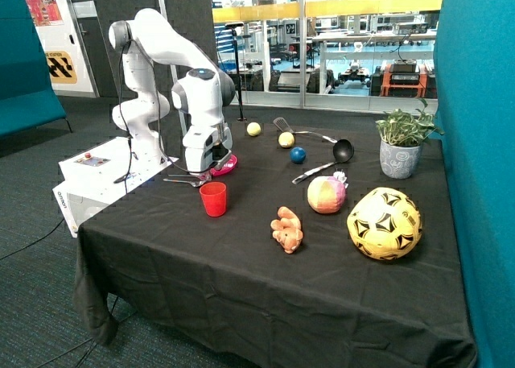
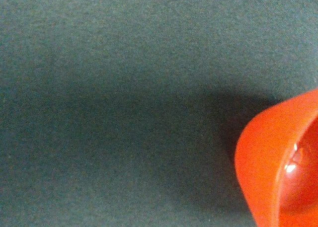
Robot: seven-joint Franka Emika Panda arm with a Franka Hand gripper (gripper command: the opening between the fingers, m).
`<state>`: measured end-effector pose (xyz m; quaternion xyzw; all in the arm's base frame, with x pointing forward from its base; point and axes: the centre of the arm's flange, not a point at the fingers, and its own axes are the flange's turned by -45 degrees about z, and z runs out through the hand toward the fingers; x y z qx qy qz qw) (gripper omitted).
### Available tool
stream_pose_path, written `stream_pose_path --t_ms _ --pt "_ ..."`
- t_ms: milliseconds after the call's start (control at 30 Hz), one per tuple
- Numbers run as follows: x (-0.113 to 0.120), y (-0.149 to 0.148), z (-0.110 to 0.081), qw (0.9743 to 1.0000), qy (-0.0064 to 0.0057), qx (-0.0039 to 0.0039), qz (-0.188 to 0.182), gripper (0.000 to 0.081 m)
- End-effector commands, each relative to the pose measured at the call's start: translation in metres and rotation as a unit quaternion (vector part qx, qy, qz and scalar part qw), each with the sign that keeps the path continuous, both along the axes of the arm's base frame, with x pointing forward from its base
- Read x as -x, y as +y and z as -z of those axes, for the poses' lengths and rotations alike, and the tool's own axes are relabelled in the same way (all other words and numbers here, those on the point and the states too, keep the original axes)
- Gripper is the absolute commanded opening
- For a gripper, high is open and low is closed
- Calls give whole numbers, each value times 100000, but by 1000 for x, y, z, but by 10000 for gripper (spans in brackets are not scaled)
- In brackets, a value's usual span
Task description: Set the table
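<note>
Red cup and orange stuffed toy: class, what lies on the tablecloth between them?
Nothing; the outside view shows only bare black tablecloth between the red cup and the orange stuffed toy.

On the black-clothed worktop [image 1: 201,255] we see a red cup [image 1: 213,199], spoon [image 1: 187,182], ladle [image 1: 341,150], potted plant [image 1: 401,145], yellow football [image 1: 384,223] and plush toy [image 1: 287,229].

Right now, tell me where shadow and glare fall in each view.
Wrist view: a soft dark shadow lies on the black cloth beside the red cup, and small bright glints sit inside the cup. Outside view: a lit workshop shows through the windows behind the table; the tool hangs low by the pink plate, its front in shade.
</note>
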<state>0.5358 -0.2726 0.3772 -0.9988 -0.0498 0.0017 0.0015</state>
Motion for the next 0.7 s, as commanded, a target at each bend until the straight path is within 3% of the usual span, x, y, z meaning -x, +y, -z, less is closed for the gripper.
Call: stream_pose_path --t_ms 0,667 --pt "-7 2 12 99999 -174 143 -236 415" --pt "-10 1 37 99998 -173 144 639 381"
